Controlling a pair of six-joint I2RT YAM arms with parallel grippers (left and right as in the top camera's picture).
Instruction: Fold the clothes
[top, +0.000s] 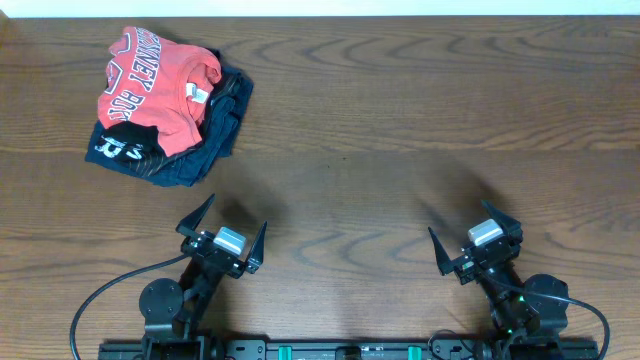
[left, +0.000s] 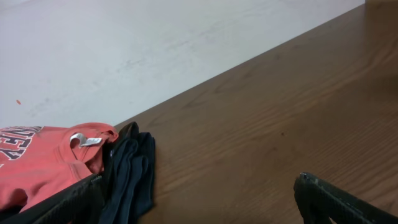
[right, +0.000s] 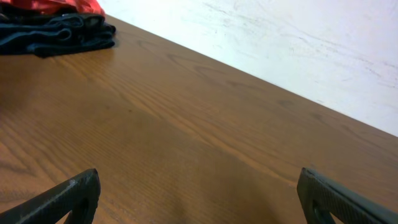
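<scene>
Coral-red T-shirt (top: 150, 85): folded, laid on top of a pile at the far left of the wooden table (top: 400, 110); navy and white block lettering is turned up, white neck tag (top: 197, 95) is seen at the collar
Pile beneath: black garment with white lettering (top: 115, 150) at the near-left side, navy garment (top: 228, 110) at the right side; both are partly covered by the shirt
Left gripper (top: 238, 211): released, jaws spread wide, nothing is held; positioned near the front edge, well apart from the pile
Right gripper (top: 458, 217): released, jaws spread wide, nothing is held; positioned over bare wood at the front right
Left wrist view: shirt and dark folds are seen beyond the left finger
Right wrist view: pile is seen only at the upper left corner
</scene>
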